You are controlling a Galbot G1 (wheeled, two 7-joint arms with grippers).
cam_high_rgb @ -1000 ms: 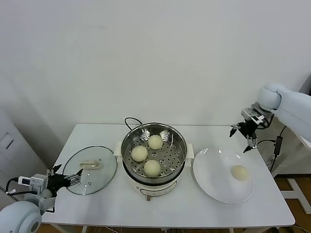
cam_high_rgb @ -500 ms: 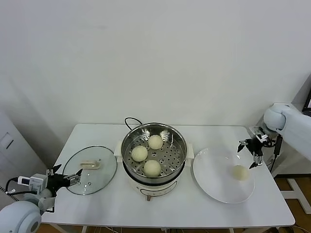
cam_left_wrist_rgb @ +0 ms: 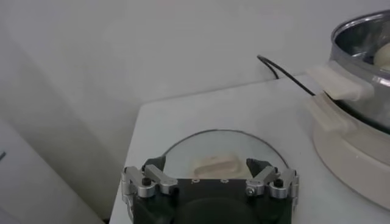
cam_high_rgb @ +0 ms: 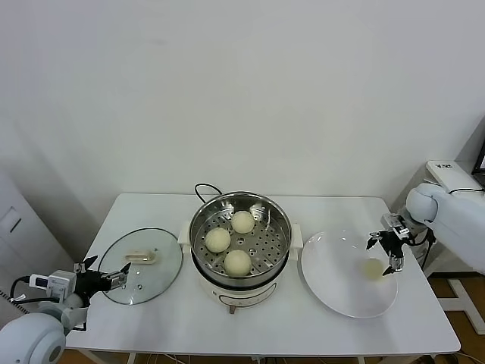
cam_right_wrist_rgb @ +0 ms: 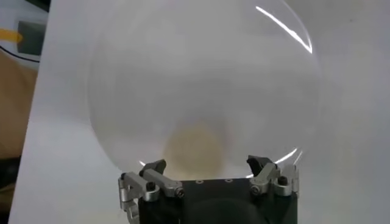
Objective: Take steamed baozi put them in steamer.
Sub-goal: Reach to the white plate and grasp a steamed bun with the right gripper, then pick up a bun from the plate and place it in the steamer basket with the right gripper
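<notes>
The right gripper (cam_high_rgb: pixel 388 252) hangs over the right side of the white plate (cam_high_rgb: pixel 333 292), with its two fingers spread apart and holding nothing. Just below its fingertips and a little toward the robot lies the last steamed baozi (cam_high_rgb: pixel 372 268), resting on the plate; I cannot tell if the fingertips touch it. In the right wrist view this bun (cam_right_wrist_rgb: pixel 195 146) shows between the two open fingers (cam_right_wrist_rgb: pixel 152 176), slightly ahead of them, on the plate (cam_right_wrist_rgb: pixel 122 79).

Well to the left of the right gripper stands the steamer (cam_high_rgb: pixel 239 282), a steel pot on a white base, and three baozi (cam_high_rgb: pixel 237 262) sit on its perforated tray.

The left gripper (cam_high_rgb: pixel 110 280) is parked at the left table edge, fingers open and empty. Directly in front of it lies the glass lid (cam_high_rgb: pixel 163 262), flat on the white table (cam_high_rgb: pixel 151 326); its cream handle (cam_left_wrist_rgb: pixel 213 164) is seen between the fingers.
</notes>
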